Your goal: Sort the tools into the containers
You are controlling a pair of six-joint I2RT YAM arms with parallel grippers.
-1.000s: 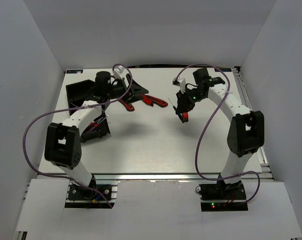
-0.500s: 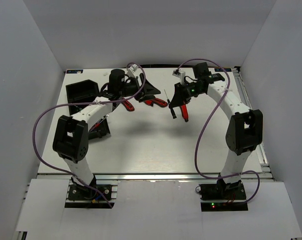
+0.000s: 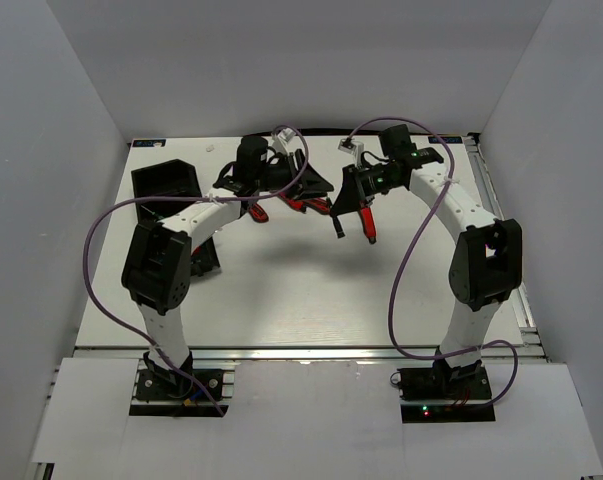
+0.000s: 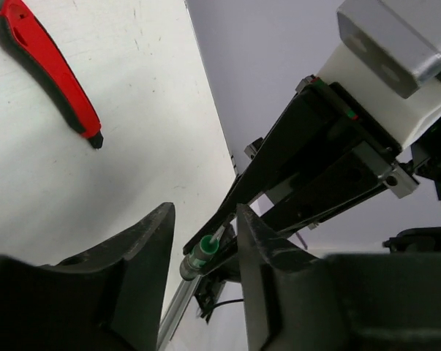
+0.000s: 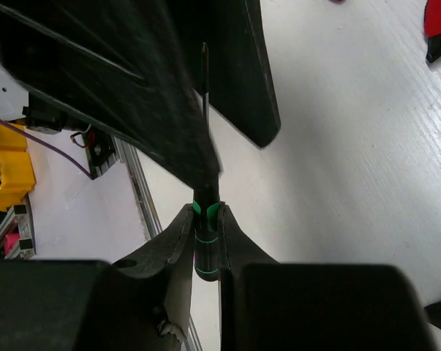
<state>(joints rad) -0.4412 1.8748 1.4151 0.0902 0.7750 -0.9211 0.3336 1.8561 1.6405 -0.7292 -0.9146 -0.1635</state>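
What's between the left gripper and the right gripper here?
The black-green screwdriver: the right gripper is shut on its handle, and its shaft reaches toward the open left gripper. The right wrist view shows it best.

We can read no words, numbers or brand marks in any view. The red knife (image 4: 50,73) and the black-green screwdriver (image 5: 206,248) show us no legible lettering.

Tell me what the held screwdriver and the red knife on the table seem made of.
The screwdriver: matte black handle with green rings, probably plastic; thin dark shaft, likely metal. The red knife: matte red body, black edge, probably plastic.
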